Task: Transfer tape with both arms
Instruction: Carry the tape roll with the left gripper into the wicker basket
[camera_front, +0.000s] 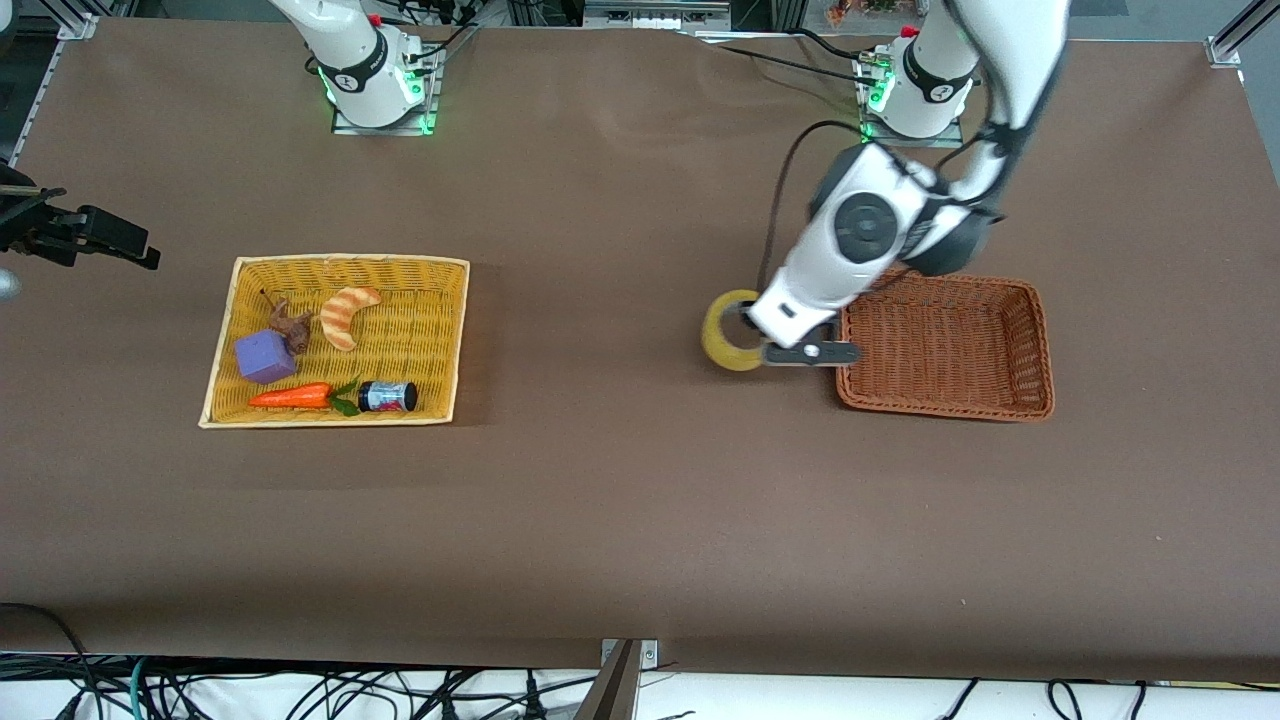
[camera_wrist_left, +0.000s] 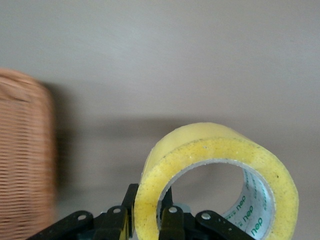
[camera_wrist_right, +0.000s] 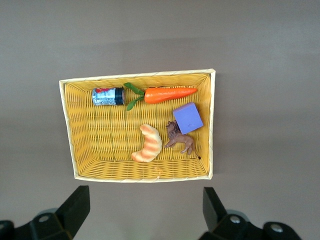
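The tape (camera_front: 728, 335), a yellowish translucent roll, hangs on edge above the brown table beside the brown wicker basket (camera_front: 945, 405), on the side toward the right arm's end. My left gripper (camera_front: 748, 325) holds it up at the end of the left arm. In the left wrist view the tape (camera_wrist_left: 215, 165) fills the foreground, and the left gripper (camera_wrist_left: 149, 200) is shut on its wall, one finger outside and one in the hole. My right gripper (camera_wrist_right: 145, 195) hangs open and empty high over the table by the yellow basket (camera_wrist_right: 140, 177); the front view shows it at its left edge.
The yellow basket (camera_front: 335, 420) toward the right arm's end holds a croissant toy (camera_front: 345, 315), a purple cube (camera_front: 265, 357), a carrot (camera_front: 292, 397), a small dark jar (camera_front: 388, 397) and a brown animal figure (camera_front: 290, 325). The brown basket (camera_wrist_left: 25, 150) has nothing in it.
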